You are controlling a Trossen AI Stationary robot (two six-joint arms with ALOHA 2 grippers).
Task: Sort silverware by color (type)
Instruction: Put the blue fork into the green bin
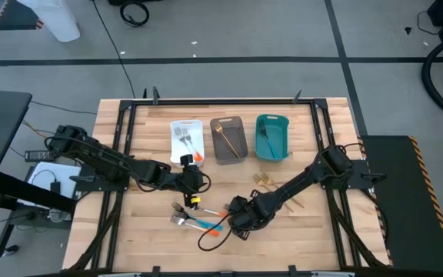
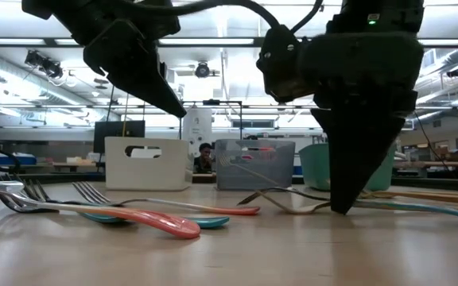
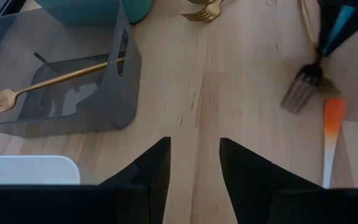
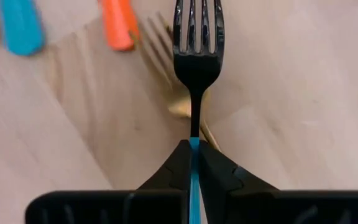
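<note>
Left gripper [image 1: 194,181] hovers just below the white bin [image 1: 174,128], fingers [image 3: 151,168] spread, nothing between them.

White bin: two forks with orange handles [image 1: 183,139] inside. Grey bin [image 1: 240,128] next to it: one slim gold fork [image 1: 225,137] lying corner to corner (handle end reaches the wall in the left wrist view). Teal bin [image 1: 284,123] on the right: one blue-handled piece [image 1: 266,142], can't tell fork or spoon.

Loose pile [image 1: 197,219] on the wooden table [image 1: 329,231], front centre, between the two grippers: metal heads with orange and blue handles, overlapping, count not readable. At table level at least two forks show, one with a coral handle [image 2: 153,221].

Right gripper [image 1: 242,216] is down at the right end of that pile, fingers pressed together on the blue handle of a fork [image 4: 197,43], dark four-tined head sticking forward. A gold fork [image 4: 166,71] lies on the table underneath it.

More gold pieces [image 1: 264,181] sit on the table below the teal bin, beside the right arm.

No readable writing or labels anywhere.
</note>
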